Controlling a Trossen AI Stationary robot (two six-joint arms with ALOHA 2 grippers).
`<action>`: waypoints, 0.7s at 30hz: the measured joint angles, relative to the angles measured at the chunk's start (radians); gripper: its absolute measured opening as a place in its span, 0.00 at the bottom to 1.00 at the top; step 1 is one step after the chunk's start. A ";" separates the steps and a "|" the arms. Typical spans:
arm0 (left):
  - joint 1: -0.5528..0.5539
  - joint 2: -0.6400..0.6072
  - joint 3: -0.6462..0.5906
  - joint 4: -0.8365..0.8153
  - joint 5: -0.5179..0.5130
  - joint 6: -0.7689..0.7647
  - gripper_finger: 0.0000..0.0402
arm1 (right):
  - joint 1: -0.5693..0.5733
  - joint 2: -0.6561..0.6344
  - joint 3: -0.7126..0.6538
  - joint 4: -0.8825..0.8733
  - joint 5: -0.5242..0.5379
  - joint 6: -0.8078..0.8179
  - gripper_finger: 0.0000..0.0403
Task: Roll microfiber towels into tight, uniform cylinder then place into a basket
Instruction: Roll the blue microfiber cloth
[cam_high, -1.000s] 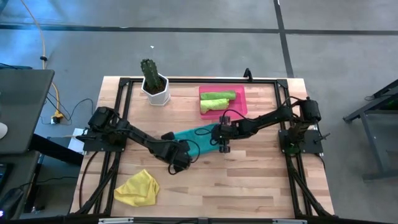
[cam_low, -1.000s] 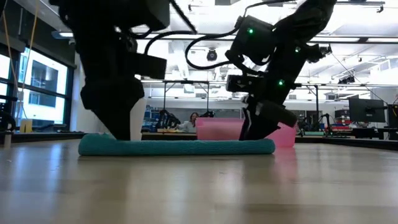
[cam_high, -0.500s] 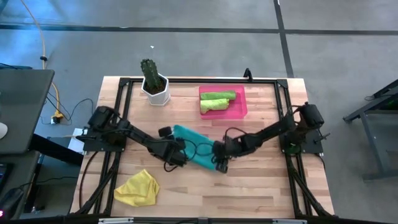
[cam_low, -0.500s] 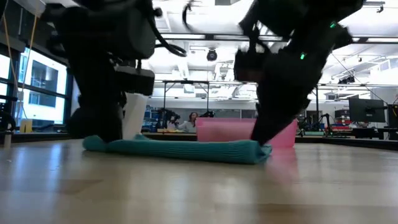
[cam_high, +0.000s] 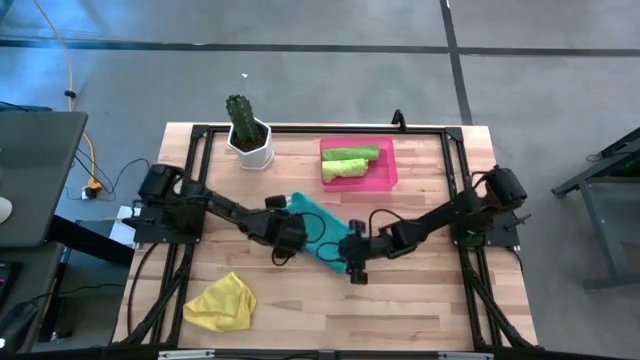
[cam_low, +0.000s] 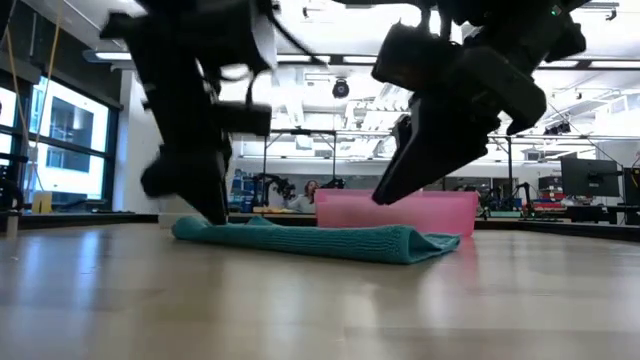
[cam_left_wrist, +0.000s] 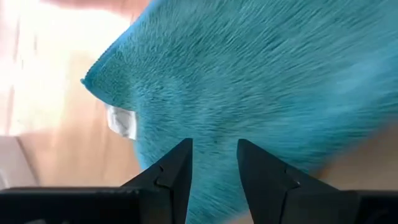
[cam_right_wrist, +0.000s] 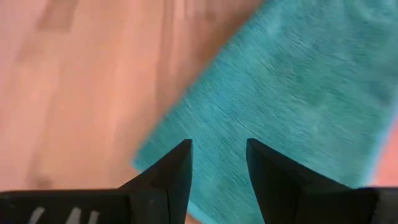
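Both grippers (cam_high: 296, 226) (cam_high: 350, 262) are at the teal towel (cam_high: 318, 228), jaws slightly parted; I count two green rolls (cam_high: 349, 161) basketed at twelve o'clock, yellow (cam_high: 221, 301) untouched.

Potted cactus (cam_high: 247, 133) stands on wooden table (cam_high: 420, 300).

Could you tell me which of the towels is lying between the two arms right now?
The teal towel, spread at mid-table. The two lime green towels sit rolled in the pink basket, and the yellow towel lies crumpled near the front edge.
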 joint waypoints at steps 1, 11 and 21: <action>-0.018 -0.023 0.000 0.000 0.007 -0.041 0.29 | -0.009 -0.016 0.000 -0.034 -0.003 -0.021 0.36; -0.257 -0.128 0.002 0.250 -0.099 -0.540 0.29 | -0.113 -0.083 0.001 -0.228 -0.024 -0.420 0.36; -0.367 -0.108 0.001 0.399 -0.320 -0.617 0.29 | -0.167 -0.035 0.001 -0.271 -0.108 -0.261 0.36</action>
